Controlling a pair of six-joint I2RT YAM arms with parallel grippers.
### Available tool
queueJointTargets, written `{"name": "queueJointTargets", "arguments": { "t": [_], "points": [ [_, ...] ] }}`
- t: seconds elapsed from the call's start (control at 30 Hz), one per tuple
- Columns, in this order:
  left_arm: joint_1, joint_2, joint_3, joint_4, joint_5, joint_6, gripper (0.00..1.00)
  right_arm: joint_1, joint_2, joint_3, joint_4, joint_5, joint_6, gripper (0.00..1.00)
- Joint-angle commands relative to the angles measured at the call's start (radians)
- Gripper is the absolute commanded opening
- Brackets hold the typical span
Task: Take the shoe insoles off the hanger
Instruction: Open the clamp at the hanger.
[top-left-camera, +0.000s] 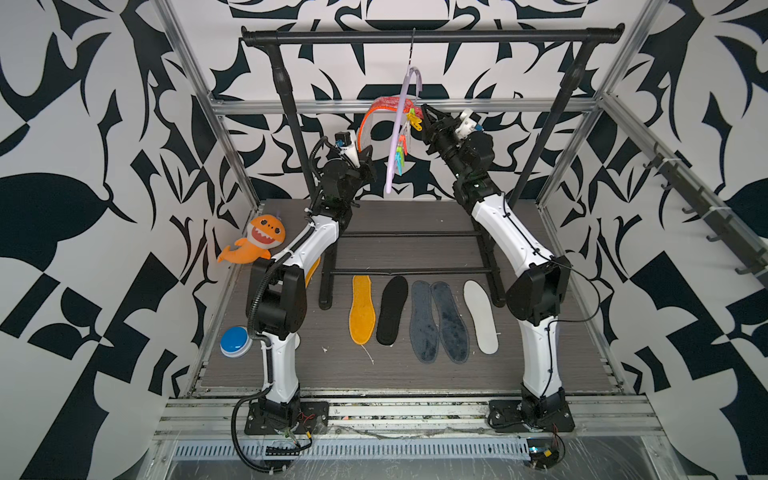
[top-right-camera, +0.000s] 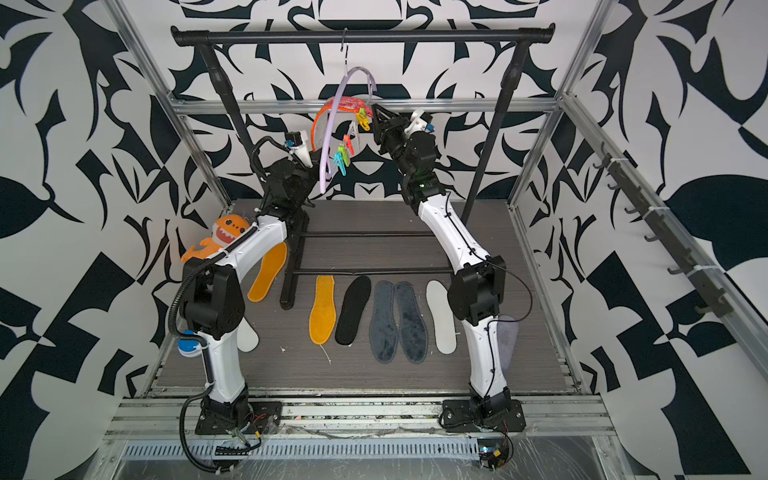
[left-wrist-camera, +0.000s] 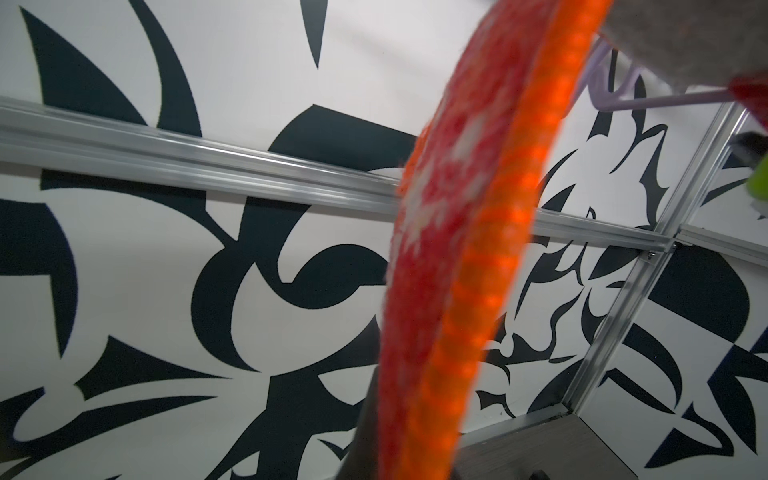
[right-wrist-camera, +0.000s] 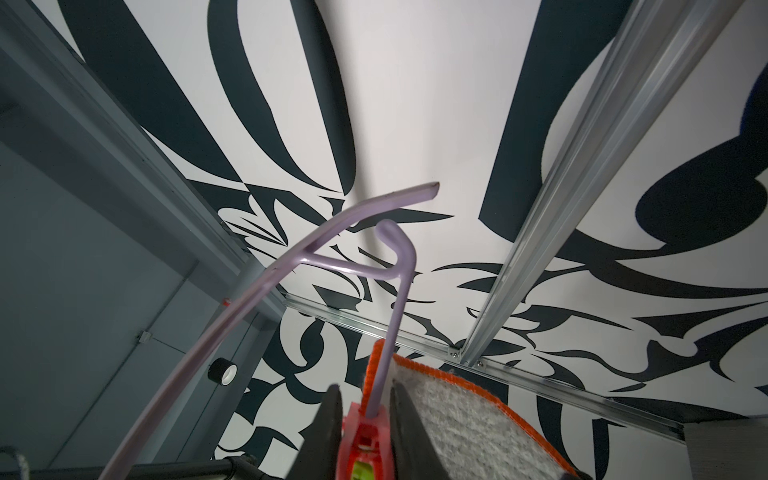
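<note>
Nearest, on the grey tabletop (top-left-camera: 415, 374), five shoe insoles lie flat in a row, off the hanger: an orange insole (top-left-camera: 361, 309), a black insole (top-left-camera: 392, 309), two dark grey-blue insoles (top-left-camera: 422, 320) touching along their edges, and a white insole (top-left-camera: 481, 318). In a top view a second orange insole (top-right-camera: 268, 272) lies partly under the left arm and a second white insole (top-right-camera: 248, 336) shows behind that arm's lower part. A lilac-grey pad (top-right-camera: 508, 340) lies behind the right arm. A blue button (top-left-camera: 235, 340) and an orange plush shark (top-left-camera: 257, 241) sit at the tabletop's left edge. Farther back, the lilac hanger (top-left-camera: 399, 124) hangs tilted by its hook from the black rail (top-left-camera: 432, 36) and carries the grey insole with orange rim (top-left-camera: 376, 112). The left pincer (top-left-camera: 366, 157) is clamped tight on that insole's lower end. The right pincer (right-wrist-camera: 365, 388) is narrow, its fingers (right-wrist-camera: 330, 415) pressed on both sides of the peg (right-wrist-camera: 365, 436) at the insole's upper end. The loose pegs (top-left-camera: 400, 151) dangle lower on the hanger.
</note>
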Motion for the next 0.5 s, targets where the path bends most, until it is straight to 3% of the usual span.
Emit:
{"name": "queueJointTargets", "arguments": {
  "t": [0.0, 0.47],
  "points": [
    [0.011, -0.054, -0.047, 0.051, -0.041, -0.033, 0.00, 0.011, -0.005, 0.068, 0.041, -0.013, -0.010, 0.20],
    [0.015, -0.098, -0.163, 0.101, -0.140, -0.073, 0.00, 0.034, 0.068, 0.196, -0.023, -0.021, -0.006, 0.18]
  ]
}}
